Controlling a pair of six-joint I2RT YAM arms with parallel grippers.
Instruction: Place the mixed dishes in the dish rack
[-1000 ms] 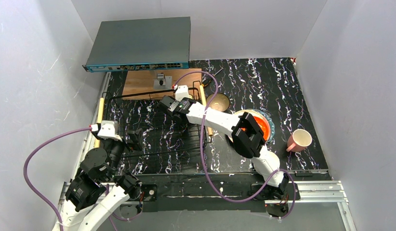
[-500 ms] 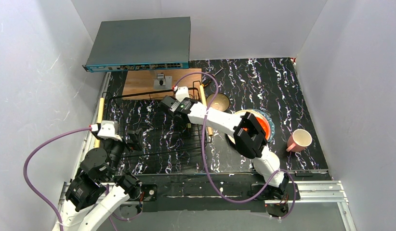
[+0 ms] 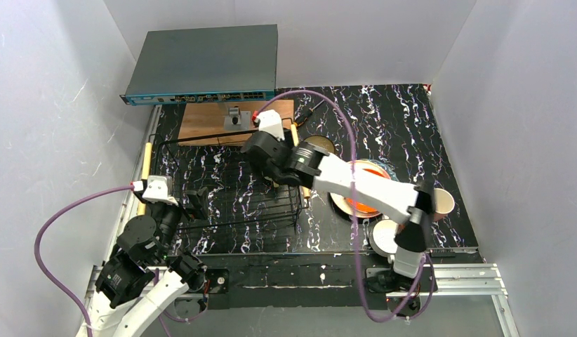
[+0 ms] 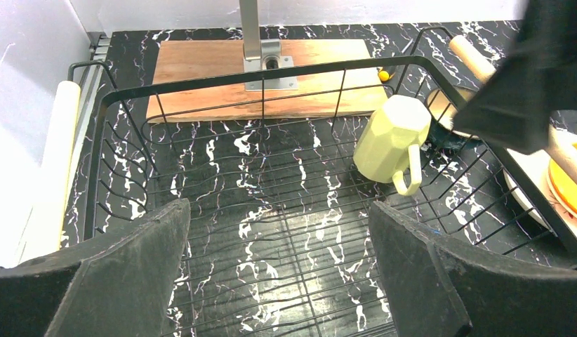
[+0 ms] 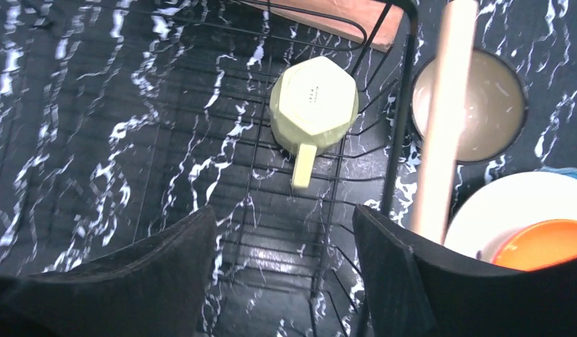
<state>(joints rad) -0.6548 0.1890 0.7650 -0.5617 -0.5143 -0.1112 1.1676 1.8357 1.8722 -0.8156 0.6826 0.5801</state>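
the yellow-green mug is pale and faceted, its six-sided base facing up and its handle pointing toward the near side. it sits inside the black wire dish rack, in the far right corner beside the wooden rod handle. the right gripper hangs above it, fingers spread and empty – the left gripper gapes wide over the rack's near left, empty too. below lies a black mat veined white, with a wooden board behind and plain white walls around.
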